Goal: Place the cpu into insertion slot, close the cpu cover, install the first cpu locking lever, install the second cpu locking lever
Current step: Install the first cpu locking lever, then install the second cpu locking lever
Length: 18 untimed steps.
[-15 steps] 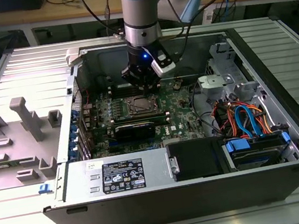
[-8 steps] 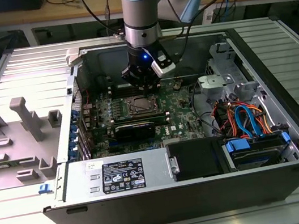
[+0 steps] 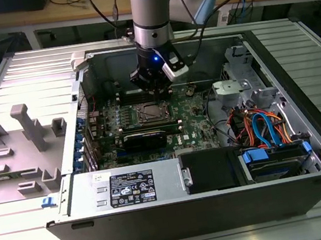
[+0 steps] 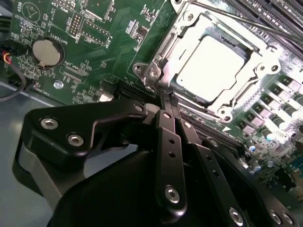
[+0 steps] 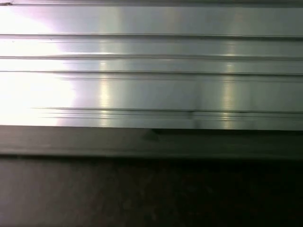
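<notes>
we see the cpu (image 4: pixel 215 64) seated in the insertion slot (image 4: pixel 156 71), cpu cover (image 4: pixel 246 90) down over it. hand (image 4: pixel 166 97) pinched narrow, holding nothing, tips at the socket's edge — thin stiff metal, pins fragile; we'd push levers by their ends.

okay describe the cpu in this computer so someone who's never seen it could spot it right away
Start at the open computer case and find the green motherboard on its floor. Beside the tip of the robot's hand sits the insertion slot, a square silver metal frame. The cpu is the flat, pale silvery square inside that frame, plain and unmarked, unlike the component-crowded board around it.
</notes>
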### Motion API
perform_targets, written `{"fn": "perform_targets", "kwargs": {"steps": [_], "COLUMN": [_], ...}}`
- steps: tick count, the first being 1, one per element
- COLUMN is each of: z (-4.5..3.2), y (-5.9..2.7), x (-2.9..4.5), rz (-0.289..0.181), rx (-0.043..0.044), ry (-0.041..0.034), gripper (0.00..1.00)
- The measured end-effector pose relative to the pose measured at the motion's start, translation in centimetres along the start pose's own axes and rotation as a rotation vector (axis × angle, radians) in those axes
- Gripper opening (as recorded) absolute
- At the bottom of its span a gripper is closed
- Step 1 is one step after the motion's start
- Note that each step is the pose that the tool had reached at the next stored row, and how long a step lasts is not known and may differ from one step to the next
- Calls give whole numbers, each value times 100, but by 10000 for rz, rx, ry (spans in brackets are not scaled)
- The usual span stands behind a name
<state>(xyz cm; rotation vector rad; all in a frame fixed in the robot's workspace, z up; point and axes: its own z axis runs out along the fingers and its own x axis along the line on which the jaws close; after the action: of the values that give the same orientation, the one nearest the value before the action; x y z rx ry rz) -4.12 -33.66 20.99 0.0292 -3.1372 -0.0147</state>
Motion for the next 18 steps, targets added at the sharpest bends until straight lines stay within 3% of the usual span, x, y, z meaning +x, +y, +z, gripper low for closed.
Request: {"fn": "perform_targets", "kwargs": {"steps": [18], "z": [-16], "y": [-41], "x": [-6], "rz": [0], "rx": [0], "ry": [0], "gripper": [11]}}
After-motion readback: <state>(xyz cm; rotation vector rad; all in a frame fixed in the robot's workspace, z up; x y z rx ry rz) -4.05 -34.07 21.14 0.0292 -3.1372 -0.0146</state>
